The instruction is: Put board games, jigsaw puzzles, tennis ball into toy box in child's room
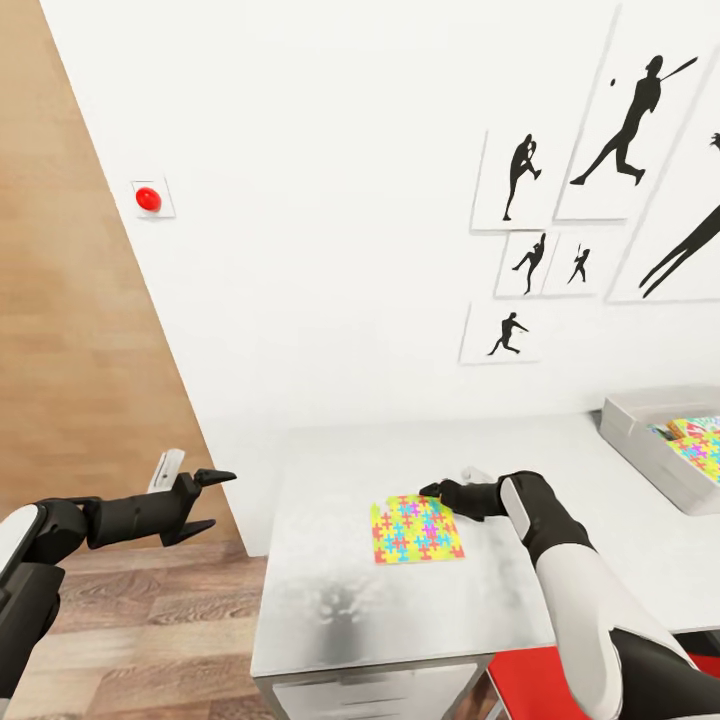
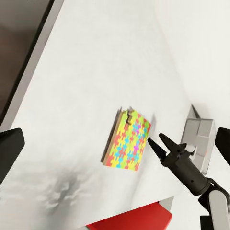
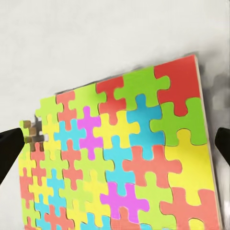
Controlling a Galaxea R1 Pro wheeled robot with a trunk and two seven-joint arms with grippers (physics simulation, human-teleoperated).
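Observation:
A jigsaw puzzle (image 1: 416, 528), a thin square of bright interlocking pieces, lies flat on the pale grey table (image 1: 350, 600). My right gripper (image 1: 432, 490) hovers open just over the puzzle's far edge, fingers pointing left. In the right wrist view the puzzle (image 3: 124, 153) sits close below, between the spread dark fingertips (image 3: 9, 153). The left wrist view shows the puzzle (image 2: 127, 140) with the right gripper (image 2: 160, 143) open beside it. My left gripper (image 1: 208, 500) hangs open and holds nothing, off the table's left end. The light-grey toy box (image 1: 645, 440) at the right holds colourful flat toys, one puzzle-patterned (image 1: 703, 452).
A red chair (image 1: 540, 680) is tucked under the table's near edge by my right arm. Black silhouette pictures (image 1: 520, 180) hang on the white wall behind. A red round knob (image 1: 148, 198) sits on the wall at left. Wood floor (image 1: 150, 620) lies below my left arm.

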